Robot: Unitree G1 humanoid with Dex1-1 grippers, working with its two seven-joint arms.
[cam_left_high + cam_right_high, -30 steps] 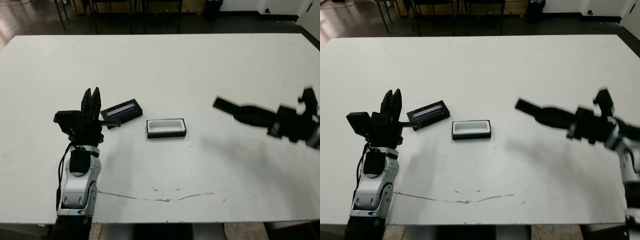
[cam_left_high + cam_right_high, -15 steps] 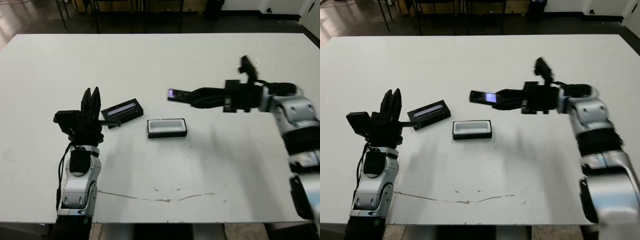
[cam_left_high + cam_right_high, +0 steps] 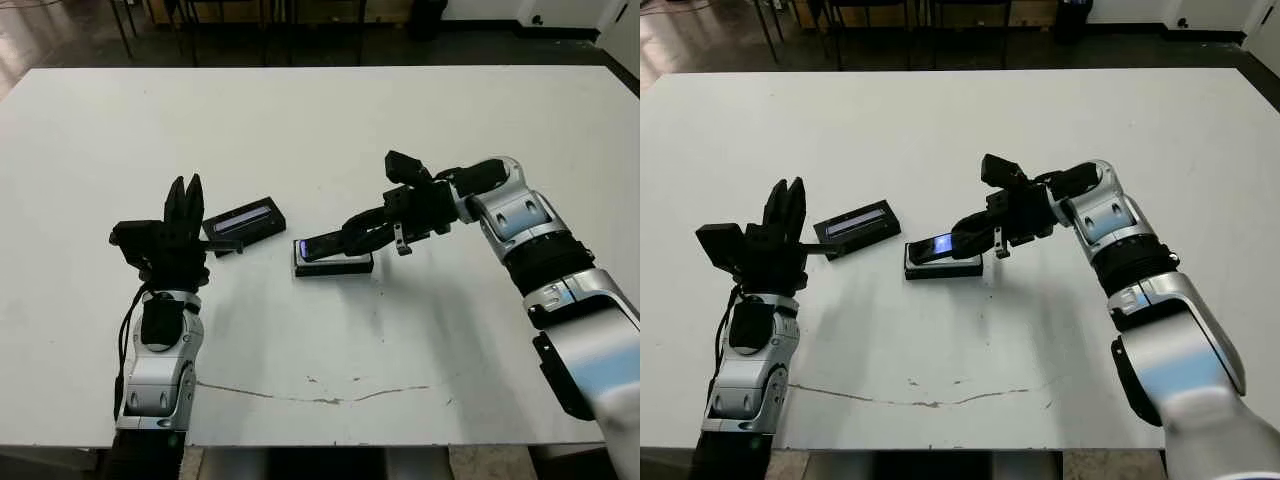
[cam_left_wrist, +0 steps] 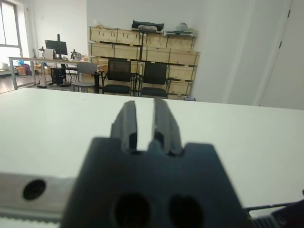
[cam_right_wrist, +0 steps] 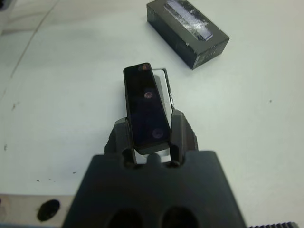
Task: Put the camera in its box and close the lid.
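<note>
The right hand (image 3: pixel 362 232) grips the camera (image 3: pixel 325 245) between its two black fingers, clamped on one end of the slim bar. The camera hangs tilted just above the box (image 3: pixel 334 262), its free end lowest over the box's left part, and a small bluish reflection shows on its glossy dark face. In the right wrist view the camera (image 5: pixel 146 107) covers most of the white-lined tray, of which only a thin pale edge (image 5: pixel 167 88) shows beside it; whether the bar touches the lining cannot be told.

The lid (image 3: pixel 244 221) lies flat on the white desk (image 3: pixel 320 120), just to the left of the box and apart from it, set at a slant, with its long pale glossy strip facing up. The strip looks scuffed in the wrist view, and no brand, label or writing can be read on it, on the camera or on the box.

The left hand (image 3: pixel 184 192) points forward, about level, above the desk near the lid's left end, holding nothing; its fingers (image 4: pixel 126 123) are nearly together, with only a narrow slit between them.

A thin dark scratch line (image 3: pixel 320 394) runs across the desk near its front edge.
</note>
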